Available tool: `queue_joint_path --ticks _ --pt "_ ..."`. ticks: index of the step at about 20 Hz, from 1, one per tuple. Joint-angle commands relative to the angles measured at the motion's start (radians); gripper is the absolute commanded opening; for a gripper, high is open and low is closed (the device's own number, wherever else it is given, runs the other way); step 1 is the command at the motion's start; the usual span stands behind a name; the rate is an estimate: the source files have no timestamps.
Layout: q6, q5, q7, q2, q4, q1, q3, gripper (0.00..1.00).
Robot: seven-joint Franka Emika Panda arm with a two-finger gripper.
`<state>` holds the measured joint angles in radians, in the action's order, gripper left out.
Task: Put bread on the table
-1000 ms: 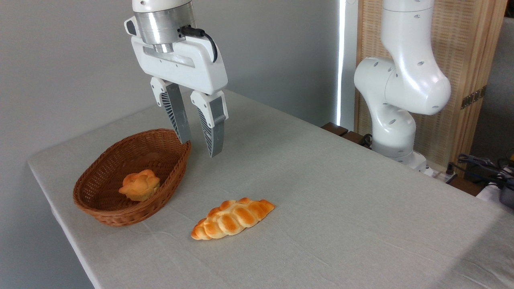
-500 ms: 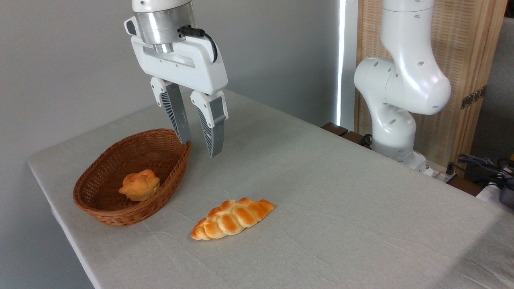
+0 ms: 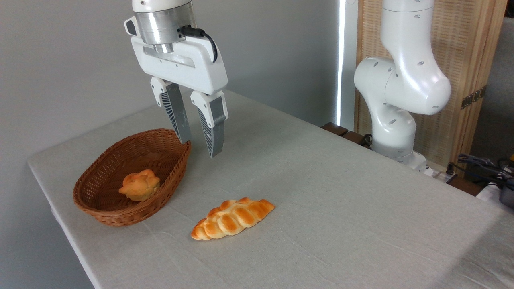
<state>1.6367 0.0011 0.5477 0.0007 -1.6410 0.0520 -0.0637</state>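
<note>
While its two grey ribbed fingers (image 3: 179,116) hang apart with a clear gap and nothing between them, the gripper (image 3: 200,148) hovers in the upper left of the frame, its tips pointing down and tilted slightly toward the right. The left fingertip shows just above the far rim of the wicker basket (image 3: 100,210); the right fingertip shows against bare cloth just to the right of that rim. Whether either tip touches anything cannot be told, though both appear raised off the surface.

Below and to the left of the jaws, the bread (image 3: 139,185) sits inside the basket, a small round golden-orange bun with a knotted, flower-like top, resting near the basket's middle and leaning toward its right wall. The basket itself is a brown oval, standing at the left side of the table (image 3: 341,208), near the left edge.

Lower centre in the frame, a braided loaf (image 3: 232,218) lies flat on the grey-beige cloth, apart from the basket and angled up toward the right.

At the upper right, the white arm (image 3: 401,84) rises from beyond the table's far edge, in front of a wooden slatted screen (image 3: 470,48).
</note>
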Motion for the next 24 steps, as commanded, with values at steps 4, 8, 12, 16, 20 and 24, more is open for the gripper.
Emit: queue_joint_path --ticks 4,8,12,16,20,24 --pt "-0.029 -0.015 0.014 0.001 0.007 0.0 0.004 1.0" --pt "-0.032 -0.015 0.014 0.001 0.009 0.0 0.004 1.0" --pt "-0.032 -0.015 0.014 0.001 0.007 0.0 0.004 1.0" --pt "-0.032 -0.015 0.014 0.001 0.006 0.0 0.004 1.0" --pt "-0.032 -0.016 0.009 0.001 0.003 0.002 0.001 1.0" --pt "-0.006 -0.018 -0.038 0.022 0.003 0.015 -0.054 1.0"
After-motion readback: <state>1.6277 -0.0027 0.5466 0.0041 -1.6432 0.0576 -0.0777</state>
